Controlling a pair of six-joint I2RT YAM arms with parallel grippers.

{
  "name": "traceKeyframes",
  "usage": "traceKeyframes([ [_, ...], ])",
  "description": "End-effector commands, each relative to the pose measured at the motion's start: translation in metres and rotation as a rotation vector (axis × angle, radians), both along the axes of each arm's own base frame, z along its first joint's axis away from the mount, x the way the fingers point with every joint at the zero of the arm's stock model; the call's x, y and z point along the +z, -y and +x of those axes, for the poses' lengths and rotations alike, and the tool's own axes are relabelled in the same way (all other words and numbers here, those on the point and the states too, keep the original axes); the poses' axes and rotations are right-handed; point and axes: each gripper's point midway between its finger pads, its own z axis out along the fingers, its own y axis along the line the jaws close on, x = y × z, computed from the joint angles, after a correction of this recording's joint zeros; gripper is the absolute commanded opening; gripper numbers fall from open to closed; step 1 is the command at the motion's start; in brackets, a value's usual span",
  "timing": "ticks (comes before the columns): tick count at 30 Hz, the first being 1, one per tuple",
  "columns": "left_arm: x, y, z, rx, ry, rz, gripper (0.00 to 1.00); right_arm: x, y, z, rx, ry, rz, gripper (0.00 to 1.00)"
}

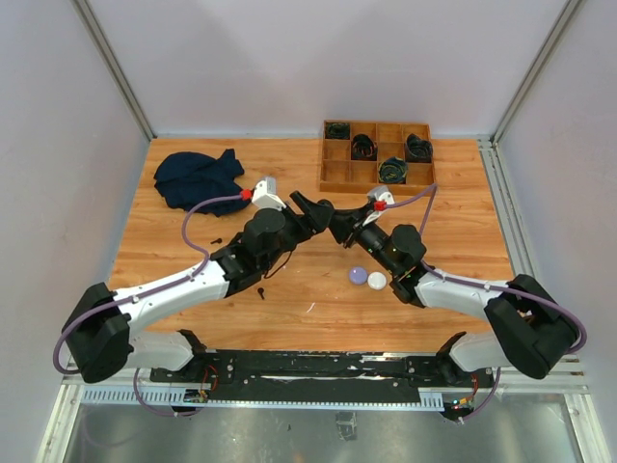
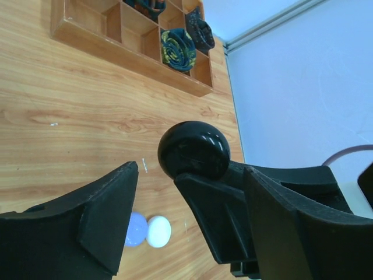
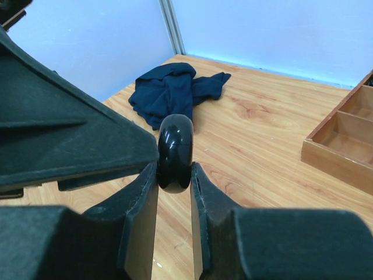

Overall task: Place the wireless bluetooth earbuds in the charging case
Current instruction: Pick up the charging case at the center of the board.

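A glossy black round charging case [image 3: 175, 146] hangs above the table's middle, clamped edge-on in my right gripper [image 3: 175, 178]. The same case [image 2: 193, 149] shows in the left wrist view, resting on a right finger. My left gripper [image 2: 193, 175] stands open around it, with its left finger well clear of the case. Both grippers meet at mid-table, the left gripper [image 1: 313, 210] beside the right gripper [image 1: 345, 230]. A pale purple round case [image 1: 358, 275] and a white round case [image 1: 377, 281] lie side by side on the wood. Two tiny black earbuds [image 1: 261, 292] [image 1: 214, 240] lie by the left arm.
A wooden compartment tray [image 1: 335, 176] at the back right holds several rolled-up patterned cloths. A dark blue cloth [image 1: 198, 177] lies bunched at the back left. A small white speck [image 1: 310, 309] sits near the front edge. Walls close in on both sides.
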Motion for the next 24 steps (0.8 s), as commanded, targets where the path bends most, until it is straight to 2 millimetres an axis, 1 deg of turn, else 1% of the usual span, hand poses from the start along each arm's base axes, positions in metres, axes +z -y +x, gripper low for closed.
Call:
traceKeyframes([
  [1, 0.032, -0.008, -0.007, -0.031, 0.153, 0.038, 0.80, 0.027, 0.002, -0.006, 0.053, 0.060, 0.047, 0.11],
  [5, 0.047, -0.018, -0.013, -0.052, 0.253, 0.115, 0.87, 0.031, 0.008, -0.011, 0.114, 0.044, 0.064, 0.10],
  [11, 0.056, -0.030, -0.016, -0.087, 0.356, 0.238, 0.88, 0.038, 0.022, -0.016, 0.160, 0.029, 0.081, 0.10],
  [15, 0.065, -0.033, -0.020, -0.186, 0.428, 0.228, 0.85, 0.043, 0.030, -0.022, 0.218, 0.022, 0.092, 0.10],
  [18, 0.073, -0.032, -0.026, -0.298, 0.486, 0.203, 0.84, 0.048, 0.034, -0.028, 0.265, 0.019, 0.100, 0.09],
  [24, 0.091, -0.024, -0.047, -0.469, 0.610, 0.164, 0.84, 0.058, 0.036, -0.040, 0.342, 0.026, 0.114, 0.10],
])
